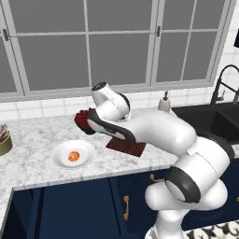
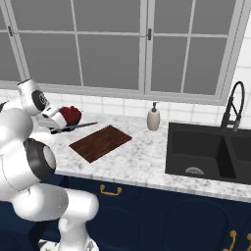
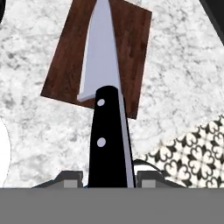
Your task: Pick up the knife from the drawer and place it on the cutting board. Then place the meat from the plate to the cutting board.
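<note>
While the gripper (image 3: pixel 109 181) stays out of the way at the frame's lower edge, its 2 fingers are clamped on the black handle of the knife (image 3: pixel 105 100), whose blade points out over the cutting board (image 3: pixel 70 65) in the hand view. From the right base view the knife (image 2: pixel 73 127) hangs above the counter, just beside the board's (image 2: pixel 100 142) far-left edge. Good practice, judging by this pose: carry the blade further over the board, lower it flat (no drop), then release. The meat (image 1: pixel 73 156) waits on the plate (image 1: pixel 58 158).
</note>
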You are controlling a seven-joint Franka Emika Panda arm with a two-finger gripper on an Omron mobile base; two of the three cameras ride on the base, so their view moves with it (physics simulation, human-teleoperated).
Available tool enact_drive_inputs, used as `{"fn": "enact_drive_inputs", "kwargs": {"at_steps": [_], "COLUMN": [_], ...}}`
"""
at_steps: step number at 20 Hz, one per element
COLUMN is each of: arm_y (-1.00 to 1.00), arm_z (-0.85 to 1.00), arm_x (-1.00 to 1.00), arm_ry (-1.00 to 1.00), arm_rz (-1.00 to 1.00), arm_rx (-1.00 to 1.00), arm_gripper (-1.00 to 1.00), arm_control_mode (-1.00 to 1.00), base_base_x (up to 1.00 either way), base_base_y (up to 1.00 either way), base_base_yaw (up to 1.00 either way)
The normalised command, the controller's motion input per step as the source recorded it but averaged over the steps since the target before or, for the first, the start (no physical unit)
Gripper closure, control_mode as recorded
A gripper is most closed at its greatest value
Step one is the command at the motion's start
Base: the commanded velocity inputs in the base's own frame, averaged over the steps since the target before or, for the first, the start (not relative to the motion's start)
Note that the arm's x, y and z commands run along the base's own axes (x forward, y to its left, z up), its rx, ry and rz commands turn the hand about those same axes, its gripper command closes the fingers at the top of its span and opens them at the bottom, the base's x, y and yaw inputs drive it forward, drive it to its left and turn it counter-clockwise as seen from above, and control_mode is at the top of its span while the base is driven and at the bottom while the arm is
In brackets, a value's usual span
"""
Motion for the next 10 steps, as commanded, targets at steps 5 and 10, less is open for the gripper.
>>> {"fn": "enact_drive_inputs", "kwargs": {"at_steps": [5, 10], "arm_y": [-0.5, -0.24], "arm_z": [-0.35, -0.44], "arm_x": [0.69, 0.68], "arm_ry": [0.03, 0.04], "arm_rz": [-0.19, 0.0], "arm_rx": [-0.04, 0.05], "arm_gripper": [1.0, 1.0], "arm_control_mode": [-1.0, -1.0], "base_base_x": [0.0, 0.0], "base_base_y": [0.0, 0.0], "base_base_yaw": [0.0, 0.0]}}
